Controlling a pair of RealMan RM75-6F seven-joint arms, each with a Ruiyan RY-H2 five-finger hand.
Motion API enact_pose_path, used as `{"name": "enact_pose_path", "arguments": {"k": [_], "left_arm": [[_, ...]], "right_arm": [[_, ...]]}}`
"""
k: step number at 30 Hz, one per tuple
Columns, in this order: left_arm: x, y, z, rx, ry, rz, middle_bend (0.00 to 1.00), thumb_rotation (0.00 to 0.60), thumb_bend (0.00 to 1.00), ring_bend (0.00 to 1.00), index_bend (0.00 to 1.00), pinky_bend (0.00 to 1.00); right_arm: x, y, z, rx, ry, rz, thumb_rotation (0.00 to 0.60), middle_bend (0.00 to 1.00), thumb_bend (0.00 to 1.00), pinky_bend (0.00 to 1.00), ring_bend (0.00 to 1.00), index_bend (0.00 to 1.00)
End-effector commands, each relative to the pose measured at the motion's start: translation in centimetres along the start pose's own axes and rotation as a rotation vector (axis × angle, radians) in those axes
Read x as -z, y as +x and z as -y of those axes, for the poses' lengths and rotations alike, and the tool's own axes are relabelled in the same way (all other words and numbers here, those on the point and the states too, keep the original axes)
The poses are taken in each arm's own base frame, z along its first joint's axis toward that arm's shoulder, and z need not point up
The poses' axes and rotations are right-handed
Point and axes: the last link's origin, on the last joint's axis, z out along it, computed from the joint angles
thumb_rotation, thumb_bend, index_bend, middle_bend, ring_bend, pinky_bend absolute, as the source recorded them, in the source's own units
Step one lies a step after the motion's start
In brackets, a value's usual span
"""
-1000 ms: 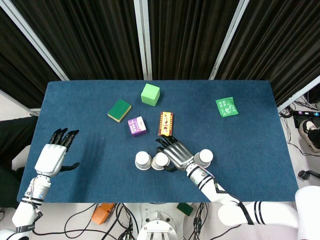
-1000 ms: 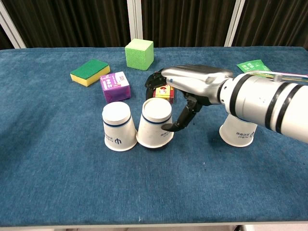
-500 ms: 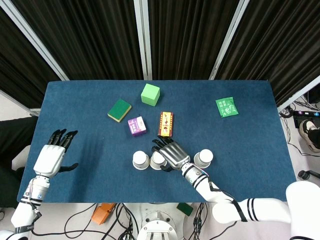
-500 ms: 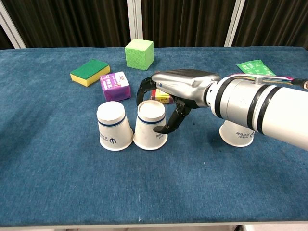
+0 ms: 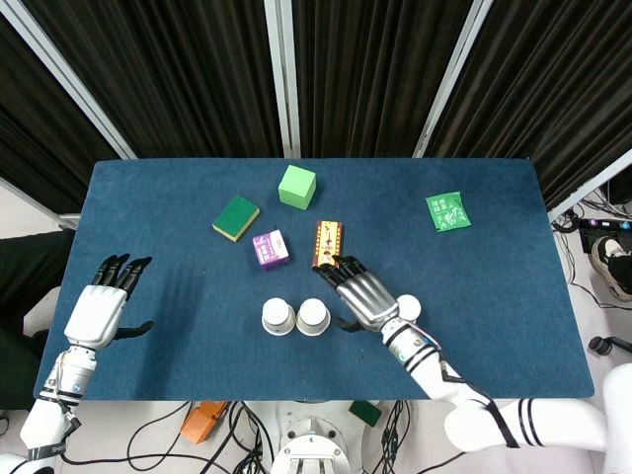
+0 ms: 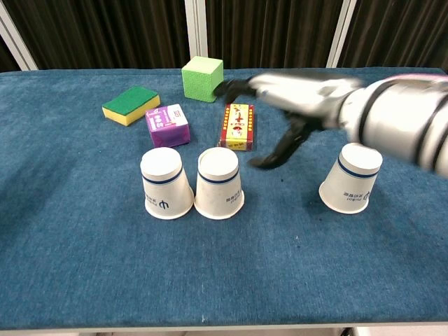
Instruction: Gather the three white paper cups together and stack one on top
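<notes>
Two white paper cups stand upside down side by side near the table's front: the left cup (image 5: pixel 278 317) (image 6: pixel 166 183) and the middle cup (image 5: pixel 313 317) (image 6: pixel 219 183), touching or nearly so. The third cup (image 5: pixel 406 309) (image 6: pixel 351 178) stands upside down apart to the right, partly hidden by my right hand in the head view. My right hand (image 5: pixel 360 291) (image 6: pixel 290 101) hovers open between the middle cup and the third cup, holding nothing, blurred in the chest view. My left hand (image 5: pixel 102 306) hovers open at the table's left edge.
On the blue table (image 5: pixel 178 227) behind the cups lie a red-and-yellow box (image 5: pixel 327 242) (image 6: pixel 238 126), a purple carton (image 5: pixel 269 249) (image 6: pixel 167 125), a green-and-yellow sponge (image 5: pixel 236 217) (image 6: pixel 131 105), a light green cube (image 5: pixel 296 186) (image 6: pixel 202 78) and a green packet (image 5: pixel 447 211) (image 6: pixel 367 96).
My right hand pushed the middle cup and the left cup slightly left, then let go and lifted away to the right. The left hand stayed put.
</notes>
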Motion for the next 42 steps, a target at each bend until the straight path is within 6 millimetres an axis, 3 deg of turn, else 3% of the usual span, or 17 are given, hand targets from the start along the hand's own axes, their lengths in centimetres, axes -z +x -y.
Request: {"name": "enact_pose_path", "arguments": {"k": [1, 5, 8, 18, 28, 33, 42], "left_arm": [[-0.1, 0.0, 0.0, 0.003, -0.001, 0.000, 0.11, 0.600, 0.14, 0.05, 0.01, 0.00], [-0.4, 0.1, -0.3, 0.008, -0.009, -0.003, 0.11, 0.600, 0.14, 0.05, 0.01, 0.00], [-0.5, 0.0, -0.6, 0.011, -0.016, -0.001, 0.11, 0.600, 0.14, 0.05, 0.01, 0.00], [-0.4, -0.2, -0.5, 0.011, -0.008, 0.004, 0.11, 0.600, 0.14, 0.05, 0.01, 0.00], [-0.2, -0.4, -0.1, 0.016, 0.001, 0.010, 0.11, 0.600, 0.14, 0.05, 0.01, 0.00], [-0.1, -0.3, 0.1, 0.014, 0.009, 0.008, 0.11, 0.600, 0.14, 0.05, 0.01, 0.00], [0.1, -0.1, 0.3, 0.007, 0.021, 0.009, 0.11, 0.600, 0.14, 0.05, 0.01, 0.00]], "right_arm": [[4.8, 2.2, -3.6, 0.012, -0.097, -0.063, 0.600, 0.18, 0.37, 0.12, 0.07, 0.16], [8.0, 2.1, -6.7, 0.027, -0.189, -0.031, 0.600, 0.18, 0.27, 0.12, 0.07, 0.20], [8.6, 0.9, -8.2, 0.033, -0.228, 0.043, 0.600, 0.18, 0.27, 0.12, 0.07, 0.22], [6.8, -1.3, -9.0, 0.048, -0.231, 0.110, 0.600, 0.18, 0.28, 0.12, 0.07, 0.29], [6.0, -1.4, -8.8, 0.047, -0.238, 0.106, 0.600, 0.18, 0.42, 0.12, 0.07, 0.46], [5.7, 0.7, -7.7, 0.033, -0.203, 0.046, 0.600, 0.18, 0.43, 0.12, 0.07, 0.48], [2.6, 7.3, -0.8, -0.005, 0.021, -0.024, 0.600, 0.18, 0.43, 0.12, 0.07, 0.47]]}}
